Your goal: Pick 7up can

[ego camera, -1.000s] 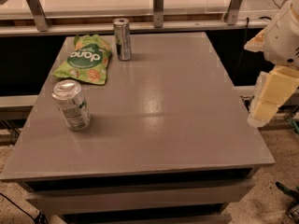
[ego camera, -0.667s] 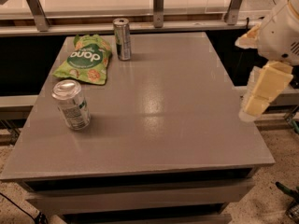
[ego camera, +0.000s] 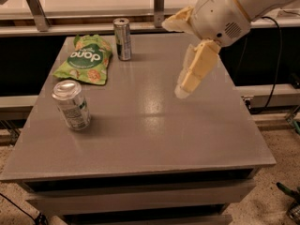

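Showing a robot gripper (ego camera: 182, 90) hanging above the right-centre of a grey tabletop (ego camera: 154, 139), touching nothing.

Showing the 7up can (ego camera: 71, 105) standing upright near the left edge, well apart from the gripper. Also showing a green snack bag (ego camera: 85, 60) lying just behind it, beside a taller slim can (ego camera: 123, 39). Not revealing how far the gripper is opening.

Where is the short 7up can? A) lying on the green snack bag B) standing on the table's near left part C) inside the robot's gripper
B: the 7up can stands upright on the gray table, apart from the green snack bag, while the gripper hangs over the table's right half, away from it.
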Tool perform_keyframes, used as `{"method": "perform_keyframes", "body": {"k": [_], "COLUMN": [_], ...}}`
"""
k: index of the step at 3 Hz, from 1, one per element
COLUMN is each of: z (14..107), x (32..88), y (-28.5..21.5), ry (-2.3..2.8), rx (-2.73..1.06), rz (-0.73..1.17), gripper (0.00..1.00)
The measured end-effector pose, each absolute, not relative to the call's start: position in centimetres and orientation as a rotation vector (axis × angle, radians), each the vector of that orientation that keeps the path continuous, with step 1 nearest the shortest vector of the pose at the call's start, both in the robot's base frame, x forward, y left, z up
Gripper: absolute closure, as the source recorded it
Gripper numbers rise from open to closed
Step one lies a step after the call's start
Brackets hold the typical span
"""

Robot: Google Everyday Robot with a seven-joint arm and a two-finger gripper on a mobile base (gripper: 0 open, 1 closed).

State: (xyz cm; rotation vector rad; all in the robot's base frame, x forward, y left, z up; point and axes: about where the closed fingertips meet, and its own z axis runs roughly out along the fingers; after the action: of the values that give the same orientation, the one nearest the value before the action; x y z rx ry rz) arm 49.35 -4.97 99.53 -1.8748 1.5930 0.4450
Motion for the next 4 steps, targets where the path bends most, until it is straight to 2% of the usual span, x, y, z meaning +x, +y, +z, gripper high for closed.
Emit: {"method": "perform_keyframes", "body": {"k": [1, 3, 4], "z": [100.4, 100.2, 98.2], "x": [49.4, 49.4, 49.4], "y": [2.4, 3.4, 6.2], "ry": [1.386, 1.355, 1.325], "rx": [-1.906, -1.919, -1.921], "rz": [0.571, 0.609, 0.670], "gripper": [0.00, 0.00, 0.00]}}
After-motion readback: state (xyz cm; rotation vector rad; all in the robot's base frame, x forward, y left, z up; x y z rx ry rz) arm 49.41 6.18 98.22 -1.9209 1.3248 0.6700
